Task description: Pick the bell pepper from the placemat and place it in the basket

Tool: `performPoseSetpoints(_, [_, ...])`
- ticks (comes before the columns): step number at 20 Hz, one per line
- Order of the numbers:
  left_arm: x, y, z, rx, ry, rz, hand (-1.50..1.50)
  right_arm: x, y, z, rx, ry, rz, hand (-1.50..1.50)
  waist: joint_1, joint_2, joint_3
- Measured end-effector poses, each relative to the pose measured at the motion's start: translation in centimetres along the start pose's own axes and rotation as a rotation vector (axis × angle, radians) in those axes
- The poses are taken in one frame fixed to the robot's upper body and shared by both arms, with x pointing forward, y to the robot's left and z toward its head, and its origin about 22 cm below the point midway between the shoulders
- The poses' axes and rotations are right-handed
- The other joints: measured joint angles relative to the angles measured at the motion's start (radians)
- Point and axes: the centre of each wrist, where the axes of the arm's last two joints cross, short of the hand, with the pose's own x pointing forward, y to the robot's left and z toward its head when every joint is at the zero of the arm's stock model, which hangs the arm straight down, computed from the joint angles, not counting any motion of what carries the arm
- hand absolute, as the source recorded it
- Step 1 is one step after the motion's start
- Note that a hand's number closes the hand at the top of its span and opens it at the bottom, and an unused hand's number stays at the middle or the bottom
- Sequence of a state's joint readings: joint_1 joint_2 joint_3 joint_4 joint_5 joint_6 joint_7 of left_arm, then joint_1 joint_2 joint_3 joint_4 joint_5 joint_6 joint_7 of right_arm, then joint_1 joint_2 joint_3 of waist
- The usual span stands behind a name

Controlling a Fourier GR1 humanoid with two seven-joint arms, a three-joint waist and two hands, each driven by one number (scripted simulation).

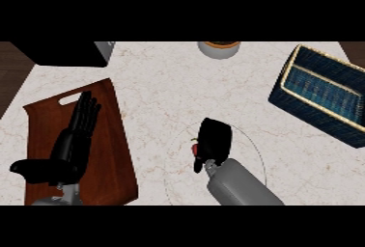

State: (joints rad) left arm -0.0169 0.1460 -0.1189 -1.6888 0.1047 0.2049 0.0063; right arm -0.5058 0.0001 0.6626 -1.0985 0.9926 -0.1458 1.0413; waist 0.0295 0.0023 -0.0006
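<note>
On the pale placemat, the right hand curls around the red pepper: grasping step. Next, lift and carry it to the basket. Left hand rests open.

The right hand is curling its fingers downward, with its grey forearm coming in from the lower edge. The left hand is resting open, fingers straight, at the left.

Kitchen, marble counter, wooden cutting board, basket
</note>
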Motion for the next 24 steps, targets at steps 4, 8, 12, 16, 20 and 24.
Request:
performPoseSetpoints(4, [0.3, -0.4, -0.5, -0.015, -0.012, -0.004, 0.0, -0.7, -2.7, -5.8, -0.02, 0.09, -0.042, 1.5, 0.013, 0.011, 0.001])
performPoseSetpoints(8, [-0.5, -0.5, -0.1, -0.015, -0.006, -0.002, 0.0, 0.5, -4.7, -8.0, -0.095, 0.082, -0.127, 1.5, 0.009, 0.01, 0.001])
performPoseSetpoints(12, [-0.4, -0.4, -0.2, -0.005, 0.001, 0.001, 0.0, 2.0, -7.5, -8.2, -0.201, 0.038, -0.29, 1.5, 0.0, 0.005, 0.001])
performPoseSetpoints(16, [-0.4, 0.2, 0.3, 0.009, 0.005, -0.004, 0.0, 3.8, -10.9, -7.2, -0.328, -0.038, -0.416, 1.5, -0.015, -0.003, 0.001])
performPoseSetpoints(20, [0.3, 0.4, -0.1, 0.031, 0.01, -0.008, 0.0, 5.4, -14.5, -5.1, -0.413, -0.095, -0.512, 1.5, -0.027, -0.008, 0.001])
performPoseSetpoints(24, [-0.1, 1.2, -0.3, 0.032, 0.014, -0.007, 0.0, 5.9, -17.5, -2.7, -0.464, -0.113, -0.571, 1.5, -0.036, -0.009, 0.0])
